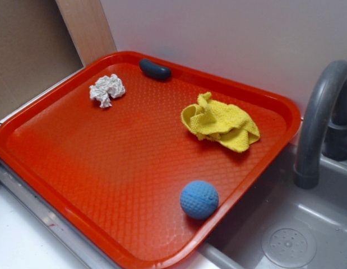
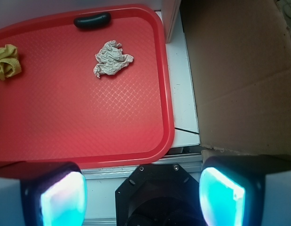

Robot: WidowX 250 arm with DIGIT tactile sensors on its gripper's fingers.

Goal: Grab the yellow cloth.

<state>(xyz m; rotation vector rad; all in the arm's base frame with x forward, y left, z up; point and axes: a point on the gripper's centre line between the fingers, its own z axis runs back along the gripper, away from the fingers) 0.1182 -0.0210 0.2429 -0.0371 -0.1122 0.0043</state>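
The yellow cloth lies crumpled on the right part of the red tray. In the wrist view only a corner of the yellow cloth shows at the left edge, far from my gripper. The gripper is open, its two glowing pads wide apart with nothing between them, high above the tray's near rim. The arm does not appear in the exterior view.
A white wad of paper and a dark oblong object lie at the tray's back. A blue ball rests near the front right rim. A grey faucet and sink stand to the right. Cardboard flanks the tray.
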